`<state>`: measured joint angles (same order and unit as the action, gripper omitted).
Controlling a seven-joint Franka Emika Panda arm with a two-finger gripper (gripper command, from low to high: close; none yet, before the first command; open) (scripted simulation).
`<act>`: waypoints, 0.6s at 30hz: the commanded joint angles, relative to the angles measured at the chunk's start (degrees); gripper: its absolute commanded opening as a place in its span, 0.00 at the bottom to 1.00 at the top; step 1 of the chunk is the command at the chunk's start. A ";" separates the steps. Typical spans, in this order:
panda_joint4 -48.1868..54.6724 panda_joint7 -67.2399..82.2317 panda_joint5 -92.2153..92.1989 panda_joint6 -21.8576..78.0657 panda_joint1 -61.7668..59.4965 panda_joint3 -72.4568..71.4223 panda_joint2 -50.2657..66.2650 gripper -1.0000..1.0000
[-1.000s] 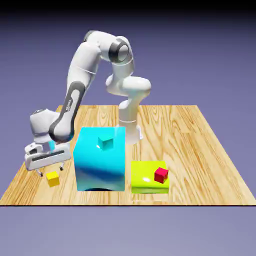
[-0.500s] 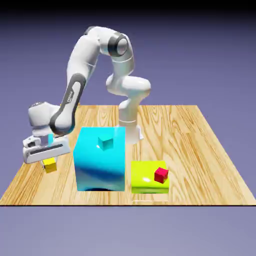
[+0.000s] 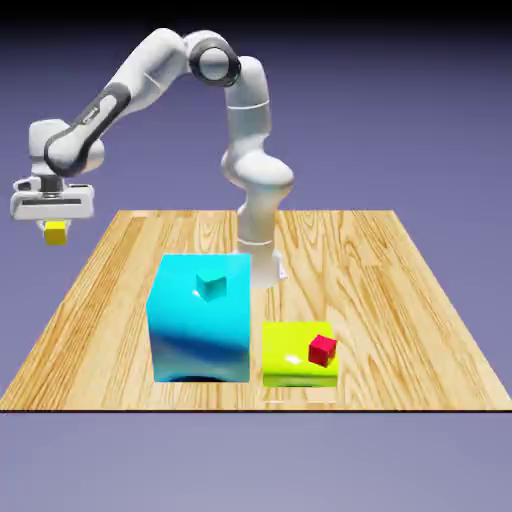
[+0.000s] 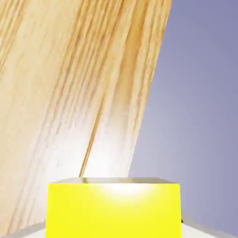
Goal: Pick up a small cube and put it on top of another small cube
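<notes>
One tiny plain yellow cube (image 3: 55, 234) hangs at the upper left of the exterior view, clamped between the closed fingers of the white two-finger gripper (image 3: 55, 228), high above and beyond the left edge of the wooden table (image 3: 380, 290). In the hand view the yellow cube (image 4: 114, 209) fills the bottom middle, with wood grain at left and blue-violet backdrop at right. The tiny teal-cyan cube (image 3: 211, 286) sits atop the large glossy cyan block (image 3: 199, 325) in the frame's lower middle. Just right of it, a tiny red cube (image 3: 322, 349) rests on the large yellow-green block (image 3: 297, 355).
</notes>
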<state>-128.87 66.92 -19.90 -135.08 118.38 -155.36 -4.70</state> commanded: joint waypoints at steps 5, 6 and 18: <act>0.38 2.94 4.56 4.20 -9.54 1.72 4.87 0.00; 0.45 3.51 5.48 5.05 -11.62 2.07 5.85 0.00; 1.36 10.45 16.58 15.26 -36.54 6.25 17.58 0.00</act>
<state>-127.51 77.32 -3.22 -119.76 81.84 -149.11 12.88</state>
